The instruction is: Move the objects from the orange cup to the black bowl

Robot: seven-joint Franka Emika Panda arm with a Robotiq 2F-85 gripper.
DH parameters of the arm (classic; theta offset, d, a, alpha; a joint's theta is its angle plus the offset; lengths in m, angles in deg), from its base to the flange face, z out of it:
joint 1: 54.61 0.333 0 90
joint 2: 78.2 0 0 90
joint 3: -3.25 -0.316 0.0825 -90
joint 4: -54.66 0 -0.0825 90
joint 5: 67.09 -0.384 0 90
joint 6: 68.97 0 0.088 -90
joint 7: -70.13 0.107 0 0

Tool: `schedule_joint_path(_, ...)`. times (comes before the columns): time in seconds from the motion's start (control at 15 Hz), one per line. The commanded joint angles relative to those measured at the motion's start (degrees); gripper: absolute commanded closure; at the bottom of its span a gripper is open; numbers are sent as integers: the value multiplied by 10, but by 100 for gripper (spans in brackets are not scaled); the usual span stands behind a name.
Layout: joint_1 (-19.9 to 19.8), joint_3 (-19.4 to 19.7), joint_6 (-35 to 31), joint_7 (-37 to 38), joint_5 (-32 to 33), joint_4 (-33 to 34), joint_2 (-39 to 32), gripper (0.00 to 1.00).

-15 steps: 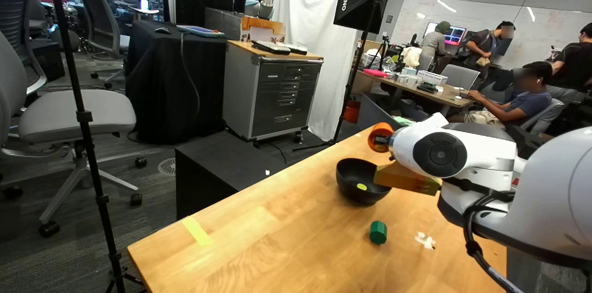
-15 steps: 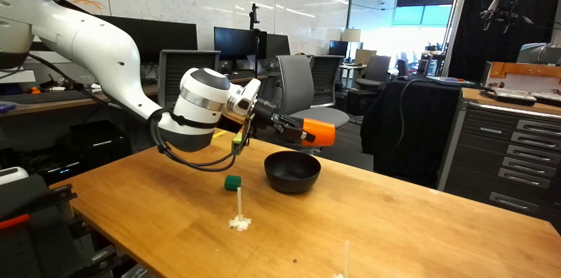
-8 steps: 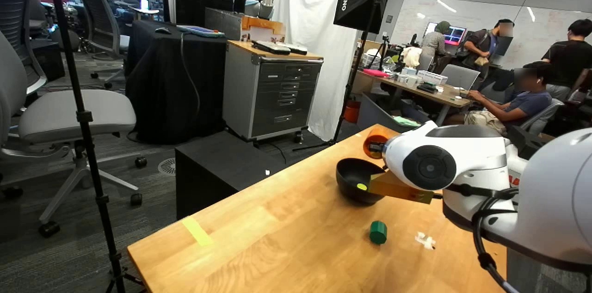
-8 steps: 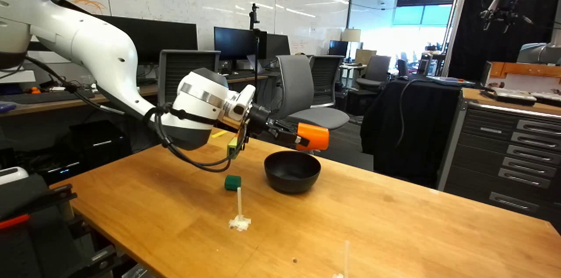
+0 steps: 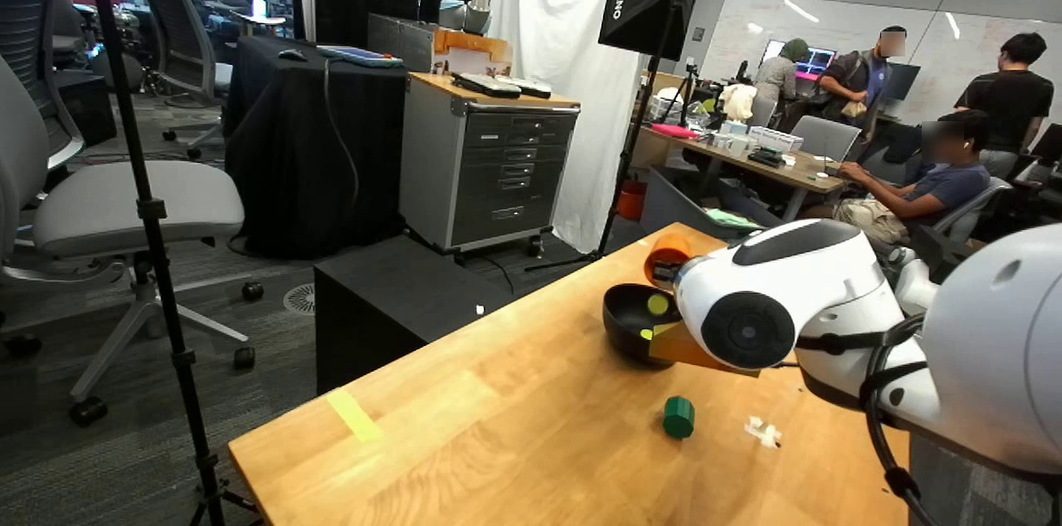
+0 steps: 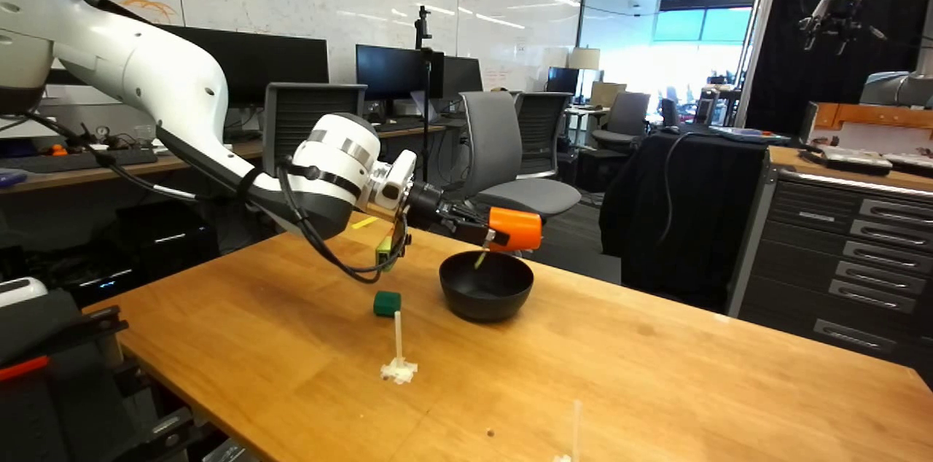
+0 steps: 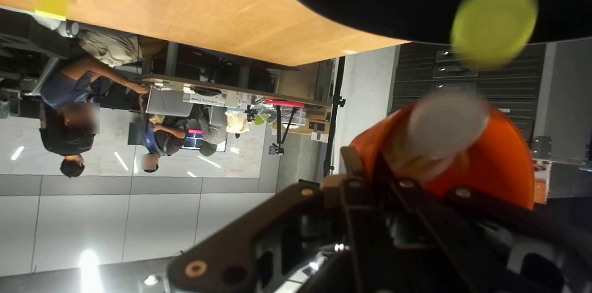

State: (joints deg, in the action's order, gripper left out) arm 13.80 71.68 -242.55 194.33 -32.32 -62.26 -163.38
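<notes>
My gripper (image 6: 498, 237) is shut on the wall of the orange cup (image 6: 519, 229), one finger inside it, as the wrist view (image 7: 365, 168) shows. The cup (image 5: 666, 248) lies tilted on its side above the black bowl (image 6: 485, 302), mouth towards the gripper and downward. A yellow-green piece (image 7: 495, 20) is blurred in mid-air between cup and bowl; it also shows in both exterior views (image 5: 657, 304) (image 6: 480, 259). A blurred whitish round thing (image 7: 446, 122) is at the cup's mouth. Another yellow-green piece (image 5: 646, 334) shows at the bowl. Much of the bowl's inside is hidden.
A dark green lump (image 6: 387, 304) lies on the wooden table (image 5: 498, 410) beside the bowl. A thin pale rod (image 6: 399, 338) stands in a taped patch nearer the front. Another thin rod (image 6: 576, 425) stands nearby. A yellow plate (image 5: 697, 348) on my wrist overlaps the bowl.
The cup has moved slightly lower and back towards the arm's base while the wrist turned. A yellow-green piece now shows in mid-air between cup and bowl.
</notes>
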Motion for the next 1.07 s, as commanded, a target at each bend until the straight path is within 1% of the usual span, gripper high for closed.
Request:
schedule_joint_path(0.0,-8,-1,35,78,71,24,0,94)
schedule_joint_path(0.53,-21,-16,67,170,158,38,0,94)
schedule_joint_path(1.0,-22,-20,101,230,215,47,0,94)
